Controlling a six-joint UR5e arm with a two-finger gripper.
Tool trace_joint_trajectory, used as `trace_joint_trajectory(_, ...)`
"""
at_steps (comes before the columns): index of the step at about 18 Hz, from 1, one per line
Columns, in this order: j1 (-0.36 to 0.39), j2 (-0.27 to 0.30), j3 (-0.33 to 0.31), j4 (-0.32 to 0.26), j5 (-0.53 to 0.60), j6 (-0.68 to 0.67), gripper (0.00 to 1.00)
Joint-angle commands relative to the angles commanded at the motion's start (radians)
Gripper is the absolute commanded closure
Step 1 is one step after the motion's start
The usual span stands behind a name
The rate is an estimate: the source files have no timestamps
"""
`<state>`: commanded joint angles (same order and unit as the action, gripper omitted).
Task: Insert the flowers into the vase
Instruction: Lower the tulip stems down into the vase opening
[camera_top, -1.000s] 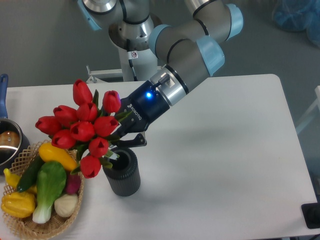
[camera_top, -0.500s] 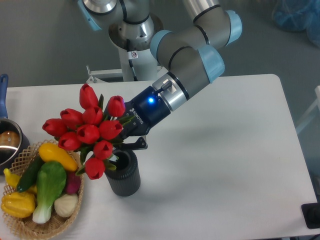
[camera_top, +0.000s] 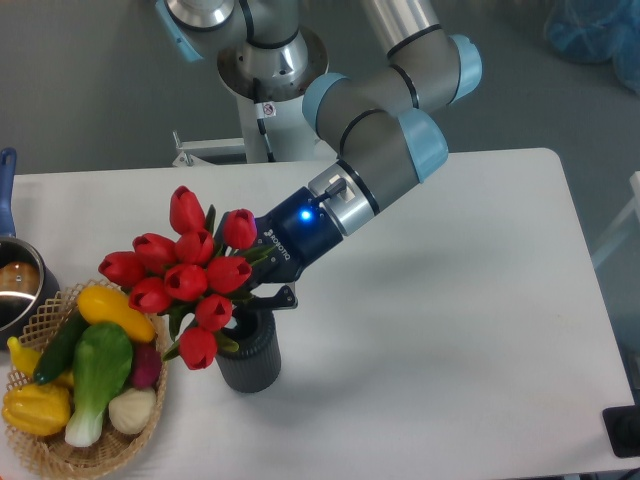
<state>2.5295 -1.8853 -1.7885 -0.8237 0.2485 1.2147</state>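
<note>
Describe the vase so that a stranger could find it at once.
On the white table, look just right of the woven wicker basket of toy vegetables. The small dark grey ribbed cylindrical vase stands there, under the red tulip bunch.

Just one fixed camera here — mounted high, in front of the white table (camera_top: 450, 300), looking down and back toward the arm's base (camera_top: 262, 70). It's fairly close: the table fills most of the shot, its left and bottom edges cropped, with grey floor behind. No second view, so nothing overlaps.
</note>
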Motion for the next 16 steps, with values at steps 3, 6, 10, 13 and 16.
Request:
trace_joint_trajectory(3, 0.003, -0.002, -0.012, 0.0, -0.005, 0.012, 0.97)
trace_joint_trajectory(6, 0.009, -0.002, -0.017, 0.0, -0.005, 0.012, 0.97)
trace_joint_trajectory(10, 0.011, -0.037, -0.023, 0.0, -0.005, 0.074, 0.96)
trace_joint_trajectory(13, 0.012, -0.058, -0.022, 0.0, -0.005, 0.085, 0.96)
trace_joint_trajectory(16, 0.012, -0.066, -0.025, 0.0, -0.005, 0.089, 0.96)
